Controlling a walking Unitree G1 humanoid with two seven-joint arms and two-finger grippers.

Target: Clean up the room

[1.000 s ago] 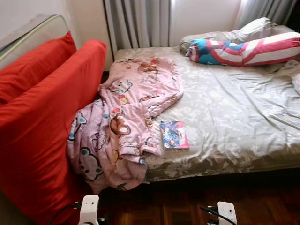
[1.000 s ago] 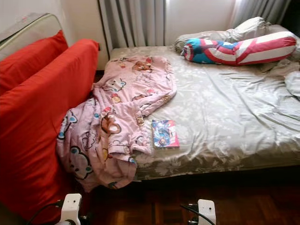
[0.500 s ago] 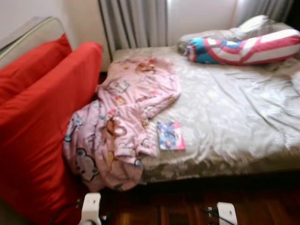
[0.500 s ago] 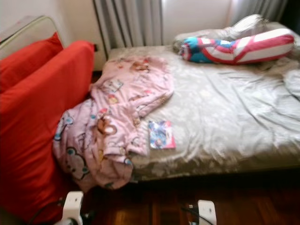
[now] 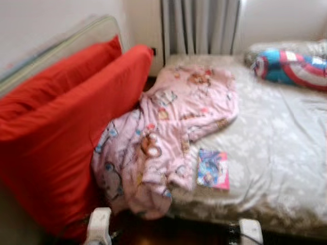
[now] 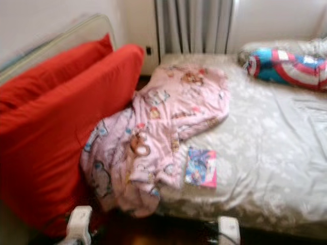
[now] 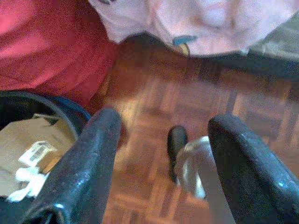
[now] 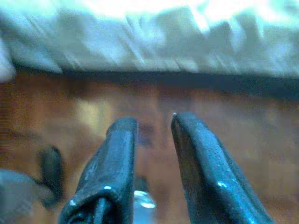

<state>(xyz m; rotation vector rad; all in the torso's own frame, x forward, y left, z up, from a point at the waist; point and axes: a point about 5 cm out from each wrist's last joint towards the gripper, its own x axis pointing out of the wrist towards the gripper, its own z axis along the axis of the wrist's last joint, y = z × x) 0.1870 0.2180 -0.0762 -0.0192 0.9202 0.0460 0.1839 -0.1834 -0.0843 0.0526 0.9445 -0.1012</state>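
You had the pink blanket (image 5: 168, 132) spilling off the bed's (image 5: 286, 148) near-left corner against the red cushion (image 5: 66, 138). It looked soft and light; pinch a bunched fold. Left gripper (image 7: 161, 140) hung wide open, right gripper (image 8: 149, 140) narrowly parted, both empty.

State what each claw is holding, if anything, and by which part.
Nothing is held. The left claw is open above the wooden floor; the right claw hangs with its fingers slightly apart and nothing between them.
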